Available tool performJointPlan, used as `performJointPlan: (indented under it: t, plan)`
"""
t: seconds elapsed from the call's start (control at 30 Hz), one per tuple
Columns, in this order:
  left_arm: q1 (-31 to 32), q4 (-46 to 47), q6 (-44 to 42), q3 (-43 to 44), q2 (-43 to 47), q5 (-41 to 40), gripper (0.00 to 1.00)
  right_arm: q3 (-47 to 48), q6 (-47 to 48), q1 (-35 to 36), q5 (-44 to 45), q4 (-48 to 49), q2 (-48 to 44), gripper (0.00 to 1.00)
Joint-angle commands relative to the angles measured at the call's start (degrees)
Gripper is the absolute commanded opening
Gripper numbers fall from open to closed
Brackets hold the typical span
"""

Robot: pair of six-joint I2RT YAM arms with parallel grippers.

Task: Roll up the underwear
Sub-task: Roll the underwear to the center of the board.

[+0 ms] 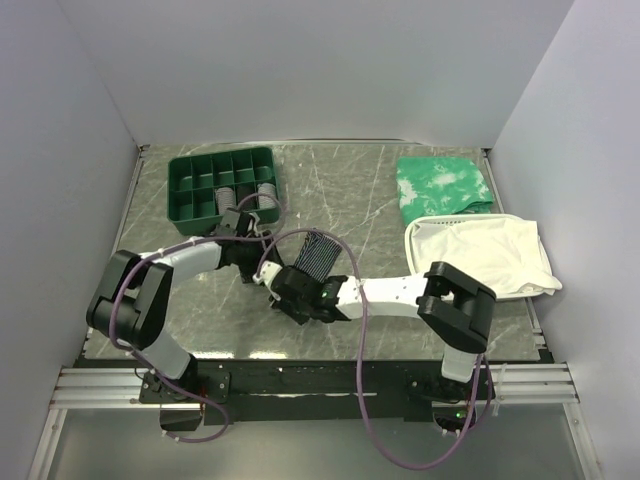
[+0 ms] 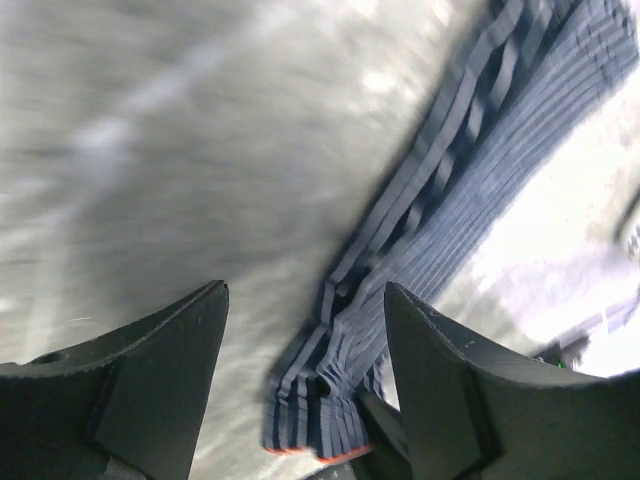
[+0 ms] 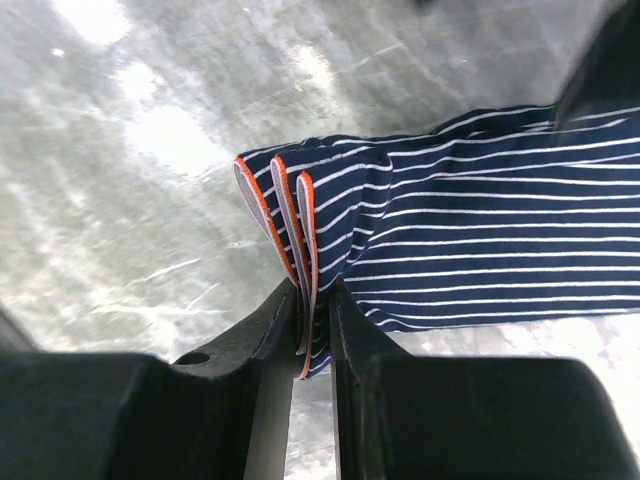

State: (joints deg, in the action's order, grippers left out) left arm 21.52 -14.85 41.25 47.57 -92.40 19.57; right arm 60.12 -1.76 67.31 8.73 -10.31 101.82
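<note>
The underwear [image 1: 318, 256], dark navy with fine light stripes and an orange-trimmed edge, lies on the table's middle, partly folded. My right gripper [image 3: 313, 290] is shut on several stacked folds of its orange-trimmed end [image 3: 290, 215], and the rest of the fabric [image 3: 480, 230] spreads out flat to the right. My left gripper [image 2: 305, 292] stands open just above the bunched strip of underwear [image 2: 420, 240], its fingers apart on either side and not touching the fabric. In the top view both grippers meet at the garment's near-left end, left gripper [image 1: 256, 262] and right gripper [image 1: 288, 276].
A green compartment tray [image 1: 190, 180] with rolled garments stands at the back left. A green-and-white mottled cloth [image 1: 440, 183] lies at the back right. In front of it a white basket [image 1: 420, 262] holds a large white cloth [image 1: 490, 255]. White walls enclose the table.
</note>
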Motion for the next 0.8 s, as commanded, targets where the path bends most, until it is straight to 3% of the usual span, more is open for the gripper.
performJointPlan:
  t: [0.0,0.23,0.57,0.77]
  plan:
    - [-2.9,-4.5,0.3,-2.9,2.0,-11.4,0.72,1.9,-3.0,-2.8,-11.2,-0.2,-3.9,0.10]
    - [-5.2,-3.6,1.5,-7.0,5.9,-13.1,0.71,1.7,-5.1,-9.0,-25.7,1.3,-4.4,0.10]
    - [-5.2,-0.8,2.0,-10.8,11.9,-11.2,0.71,4.0,-7.2,-17.6,-44.9,2.0,2.1,0.11]
    - [-5.2,1.6,2.1,-12.5,13.7,-8.6,0.70,3.9,-10.1,-20.8,-51.0,4.8,5.9,0.11]
